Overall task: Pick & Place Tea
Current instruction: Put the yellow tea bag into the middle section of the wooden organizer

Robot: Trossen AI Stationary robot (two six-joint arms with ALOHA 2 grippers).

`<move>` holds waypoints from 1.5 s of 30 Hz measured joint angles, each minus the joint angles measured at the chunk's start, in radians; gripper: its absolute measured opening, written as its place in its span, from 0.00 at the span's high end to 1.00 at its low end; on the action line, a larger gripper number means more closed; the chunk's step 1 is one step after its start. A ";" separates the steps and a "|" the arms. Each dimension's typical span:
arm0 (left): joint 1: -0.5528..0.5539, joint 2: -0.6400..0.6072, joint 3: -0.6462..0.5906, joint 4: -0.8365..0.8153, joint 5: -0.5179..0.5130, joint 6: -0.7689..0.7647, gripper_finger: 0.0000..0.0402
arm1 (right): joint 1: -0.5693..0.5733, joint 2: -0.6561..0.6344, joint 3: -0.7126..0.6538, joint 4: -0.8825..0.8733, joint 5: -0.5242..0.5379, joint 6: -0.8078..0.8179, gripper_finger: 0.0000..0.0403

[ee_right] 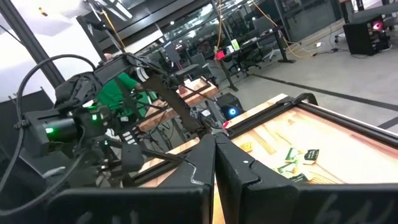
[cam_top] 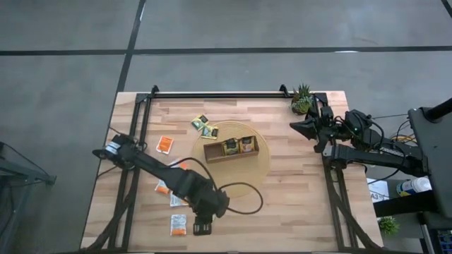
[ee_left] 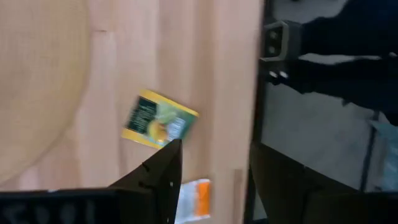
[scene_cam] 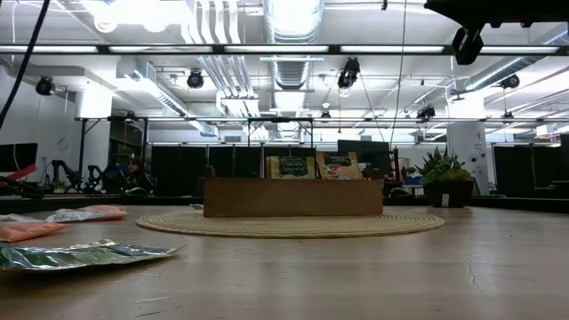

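While the left gripper (cam_top: 203, 227) hangs over the near edge of the desk (cam_top: 296, 204), its fingers (ee_left: 163, 171) are seen spread apart with nothing between them. Just beyond those fingers in the left wrist view, a yellow-green sachet (ee_left: 159, 119) lies flat on the bare wood, and a white-and-orange sachet (cam_top: 178, 224) lies just beside the gripper. More tea is scattered outward from there: orange sachets (cam_top: 163, 188) near the left arm's forearm, an orange sachet (cam_top: 164, 144) farther back on the left, and 2 yellow-green sachets (cam_top: 203, 126) near the far rim of the round mat (cam_top: 258, 176).

On that mat stands the wooden tray (cam_top: 231, 152), and 2 sachets are seen upright in it, apparently in the middle and right compartments; the left one looks empty, though the view is too small to be sure. The task is therefore judged as begun, with most of the tea not yet placed.

The right gripper (cam_top: 306, 127) is parked at the far right corner beside a potted plant (cam_top: 302, 99), its fingers pressed together and empty.

Open room is limited between mat and left edge. Care is called for at the near edge, where the left gripper is close to the frame rail (ee_left: 258, 93).
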 joint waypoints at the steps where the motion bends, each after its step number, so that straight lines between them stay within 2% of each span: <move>1: -0.005 0.000 0.000 0.001 0.005 -0.001 0.55 | 0.000 0.000 0.000 0.000 0.000 0.000 0.98; 4: -0.019 0.001 0.000 0.003 -0.001 -0.002 0.55 | 0.000 0.000 0.000 0.000 -0.001 0.000 0.98; 9: -0.052 0.009 -0.008 0.016 -0.103 -0.004 0.55 | 0.000 0.000 0.000 -0.008 -0.004 -0.001 0.98; 16: -0.105 0.076 -0.042 0.026 -0.188 -0.019 0.55 | 0.000 0.000 0.000 -0.022 -0.009 -0.023 0.98; 25: -0.100 0.092 -0.220 0.126 -0.198 -0.028 0.55 | 0.000 0.000 0.000 -0.023 -0.009 -0.057 0.98; 31: -0.093 0.092 -0.330 0.220 -0.191 -0.179 0.55 | 0.000 0.000 0.000 -0.024 -0.009 -0.057 0.98; 35: -0.084 0.085 -0.347 0.224 -0.194 -0.339 0.55 | 0.000 0.000 0.000 -0.024 -0.009 -0.056 0.98; 40: -0.082 0.081 -0.329 0.267 -0.245 -0.280 0.55 | 0.000 0.000 0.000 -0.025 -0.009 -0.069 0.98; 45: -0.074 0.081 -0.347 0.272 -0.271 -0.315 0.55 | 0.000 0.000 0.000 -0.026 -0.009 -0.070 0.98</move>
